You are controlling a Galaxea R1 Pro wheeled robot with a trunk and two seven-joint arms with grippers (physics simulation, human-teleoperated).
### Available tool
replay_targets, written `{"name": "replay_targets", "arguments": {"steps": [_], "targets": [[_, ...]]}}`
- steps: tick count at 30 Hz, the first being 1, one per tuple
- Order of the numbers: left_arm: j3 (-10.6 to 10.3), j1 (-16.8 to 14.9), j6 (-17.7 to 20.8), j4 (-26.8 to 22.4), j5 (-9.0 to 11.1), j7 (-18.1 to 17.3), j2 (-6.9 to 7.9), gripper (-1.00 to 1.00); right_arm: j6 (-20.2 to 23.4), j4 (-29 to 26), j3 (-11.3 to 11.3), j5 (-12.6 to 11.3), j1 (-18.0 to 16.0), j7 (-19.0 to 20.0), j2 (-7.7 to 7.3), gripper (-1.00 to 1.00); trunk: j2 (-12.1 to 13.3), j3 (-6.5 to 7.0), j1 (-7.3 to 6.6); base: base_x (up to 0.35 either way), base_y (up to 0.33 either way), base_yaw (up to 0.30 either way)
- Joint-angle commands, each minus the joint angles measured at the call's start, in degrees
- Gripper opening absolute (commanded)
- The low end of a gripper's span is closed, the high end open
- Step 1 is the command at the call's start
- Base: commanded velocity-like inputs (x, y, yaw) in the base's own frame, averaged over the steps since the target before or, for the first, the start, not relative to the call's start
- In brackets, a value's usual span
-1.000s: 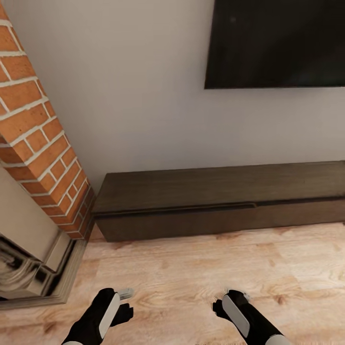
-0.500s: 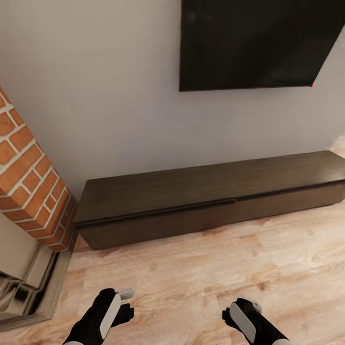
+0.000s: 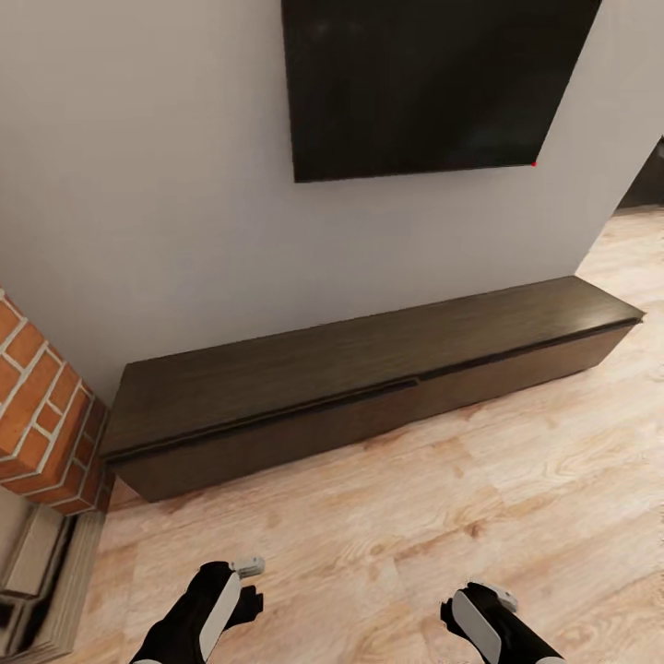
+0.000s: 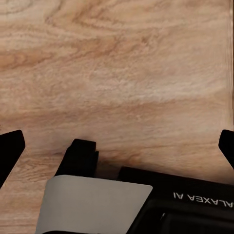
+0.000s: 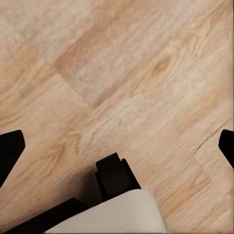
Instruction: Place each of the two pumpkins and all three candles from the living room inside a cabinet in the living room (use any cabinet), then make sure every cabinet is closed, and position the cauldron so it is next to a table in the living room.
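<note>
The cabinet [image 3: 369, 369] is a long, low, dark-brown unit standing against the grey wall, its flat top bare. Its left drawer front [image 3: 277, 433] seems to stand slightly forward of the right section. In the head view my left gripper [image 3: 242, 590] and right gripper [image 3: 475, 604] hang low over the wooden floor, well short of the cabinet. Both wrist views look down at floorboards, with the black fingertips [image 4: 9, 151] [image 5: 9, 148] spread to the picture's edges and nothing between them. No pumpkins, candles, cauldron or table are in view.
A large black TV [image 3: 424, 83] hangs on the wall above the cabinet. A red-brick fireplace [image 3: 37, 415] stands at the left. Light wooden floor [image 3: 461, 498] stretches in front, and an opening [image 3: 646, 184] lies past the wall's right end.
The whole picture has slid leftward, so the camera has turned right: the cabinet's right end and the opening have come into view, and the fireplace has mostly left. The arms keep their pose.
</note>
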Motion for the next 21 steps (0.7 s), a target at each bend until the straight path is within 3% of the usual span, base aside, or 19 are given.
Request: {"name": "replay_targets", "arguments": {"steps": [1,6,21], "targets": [[-0.6,0.0,-0.1,-0.1,0.6,0.5,-0.01,1.00,0.3,-0.1,0.5,-0.4,0.0,-0.4,-0.09,1.00,0.4,0.10,-0.23,0.000,0.000,-0.258],[-1.9,0.0,-0.5,0.0,0.6,0.5,-0.02,1.00,0.3,0.0,0.5,-0.4,0.0,-0.4,-0.14,1.00,0.8,0.09,-0.45,0.000,0.000,-0.258],[-2.0,0.0,-0.5,0.0,0.6,0.4,-0.11,1.00,-0.2,0.1,0.5,-0.4,0.0,-0.4,-0.08,1.00,0.8,-0.34,-0.45,0.000,0.000,-0.263]]}}
